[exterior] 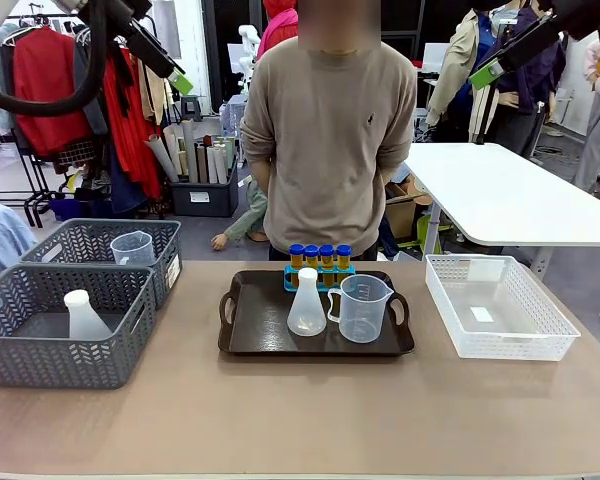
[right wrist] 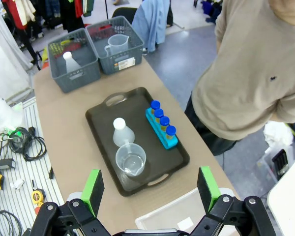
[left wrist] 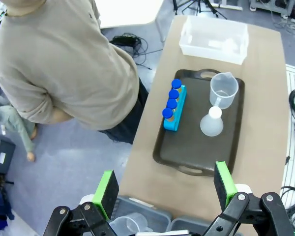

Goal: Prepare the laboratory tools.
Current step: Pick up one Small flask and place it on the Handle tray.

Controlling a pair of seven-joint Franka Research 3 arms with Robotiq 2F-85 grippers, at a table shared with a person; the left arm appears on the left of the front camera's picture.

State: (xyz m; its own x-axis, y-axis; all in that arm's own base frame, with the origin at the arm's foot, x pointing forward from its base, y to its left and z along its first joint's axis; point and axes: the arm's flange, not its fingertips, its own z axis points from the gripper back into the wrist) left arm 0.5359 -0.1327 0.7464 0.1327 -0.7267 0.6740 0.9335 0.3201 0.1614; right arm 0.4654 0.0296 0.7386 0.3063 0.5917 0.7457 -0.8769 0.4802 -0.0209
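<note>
A dark tray [exterior: 255, 320] lies mid-table. On it stand several amber tubes with blue caps [exterior: 320, 258] in a blue rack, a translucent white conical flask [exterior: 306, 305] and a clear measuring jug [exterior: 362, 308]. The tubes [left wrist: 171, 101], flask [left wrist: 211, 123] and jug [left wrist: 223, 90] appear far below in the left wrist view, and again as tubes [right wrist: 162, 123], flask [right wrist: 122, 132] and jug [right wrist: 131, 160] in the right wrist view. My left gripper [exterior: 181, 82] [left wrist: 164, 186] hangs open high over the table's left. My right gripper [exterior: 487, 72] [right wrist: 150, 187] hangs open high on the right. Both are empty.
Two grey baskets stand at the left: the near basket [exterior: 40, 350] holds another flask [exterior: 80, 315], the far basket [exterior: 90, 240] another jug [exterior: 132, 247]. A white basket [exterior: 495, 305] sits at the right. A person [exterior: 325, 130] stands at the far edge, hands behind the back.
</note>
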